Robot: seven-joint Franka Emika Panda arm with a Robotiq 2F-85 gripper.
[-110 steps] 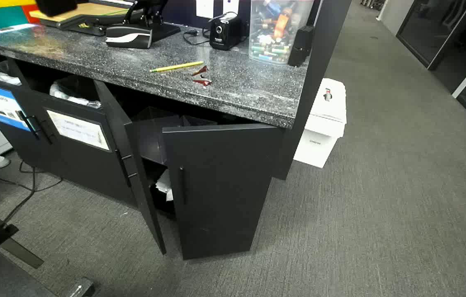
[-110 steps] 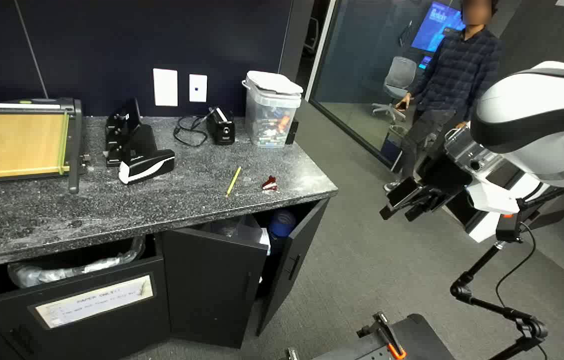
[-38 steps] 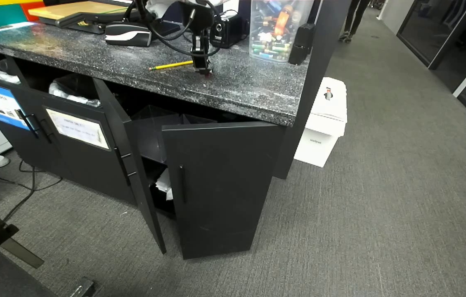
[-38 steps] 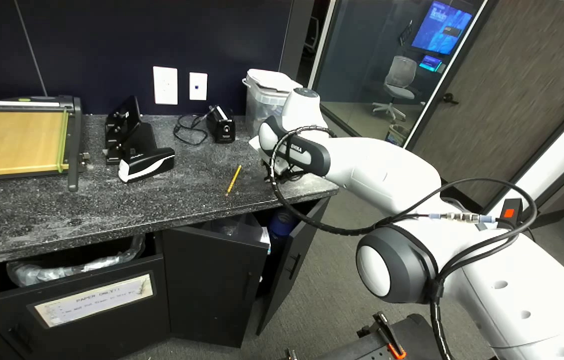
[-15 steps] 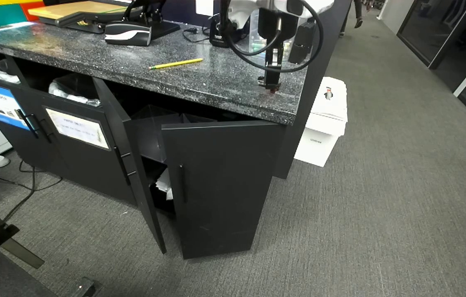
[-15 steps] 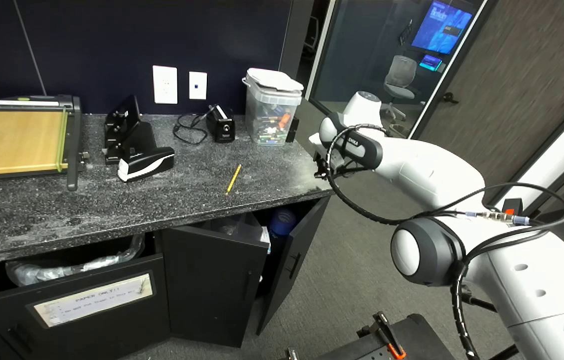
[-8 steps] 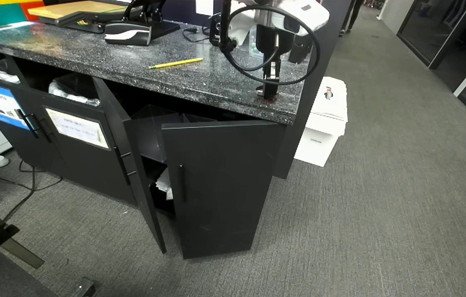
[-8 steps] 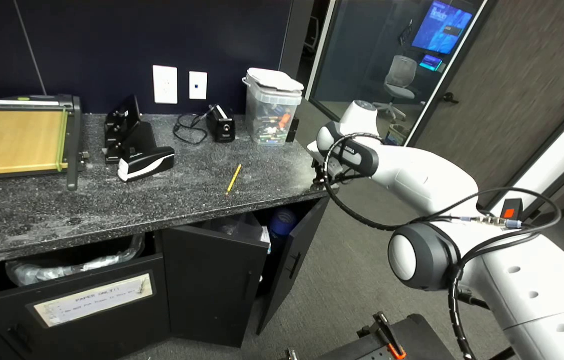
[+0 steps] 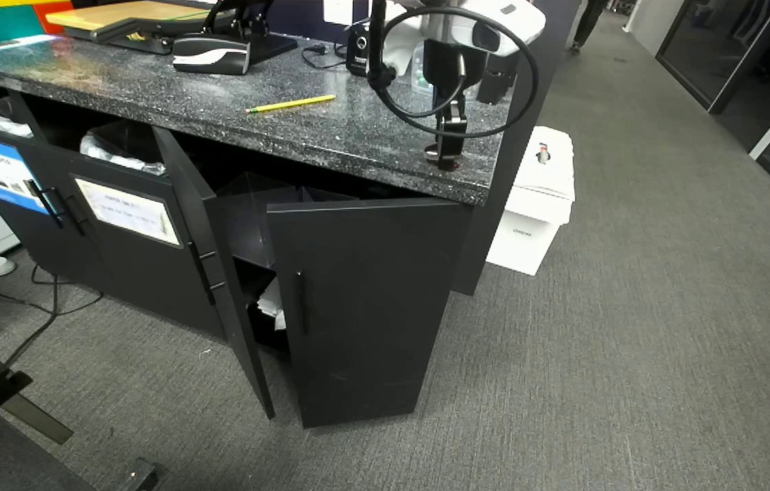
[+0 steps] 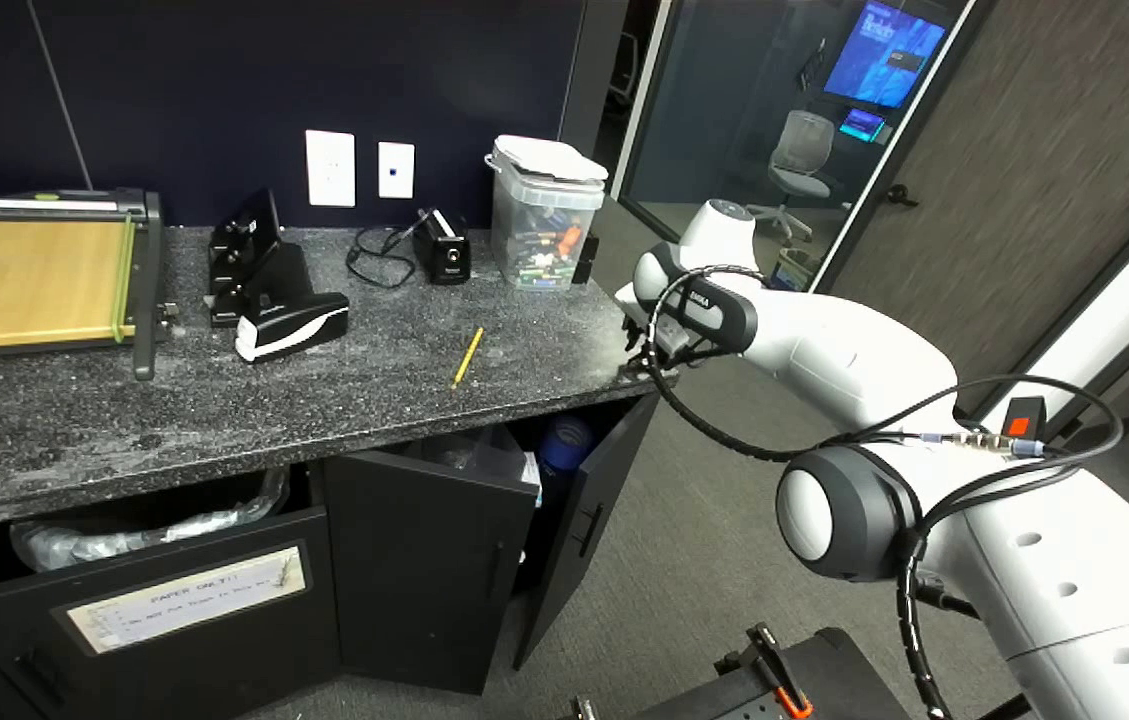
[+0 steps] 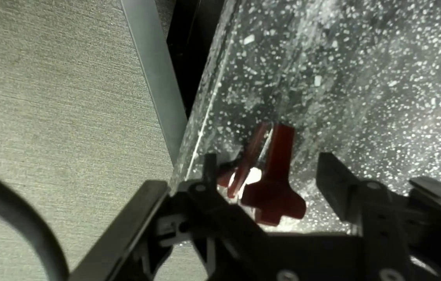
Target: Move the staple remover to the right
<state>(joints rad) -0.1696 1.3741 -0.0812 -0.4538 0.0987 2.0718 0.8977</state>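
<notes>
The dark red staple remover (image 11: 275,195) lies on the speckled dark counter near its right end and front edge. In the wrist view it sits between the two fingers of my gripper (image 11: 266,168). The fingers are spread, with a clear gap between the remover and the right finger. The left finger is close beside it; I cannot tell whether they touch. In both exterior views the gripper (image 9: 448,160) (image 10: 636,368) is down at the counter's right front corner and mostly hides the remover.
A yellow pencil (image 9: 290,104) lies left of the gripper, also in an exterior view (image 10: 467,358). Behind stand a stapler (image 10: 292,328), a black sharpener (image 10: 444,248) and a clear bucket (image 10: 546,230). Open cabinet doors (image 9: 364,307) stick out below the front edge.
The staple remover lay beside the pencil at first; it is now farther right, near the counter's corner. My gripper carried it right, then came down to the counter. The pencil has not moved.
</notes>
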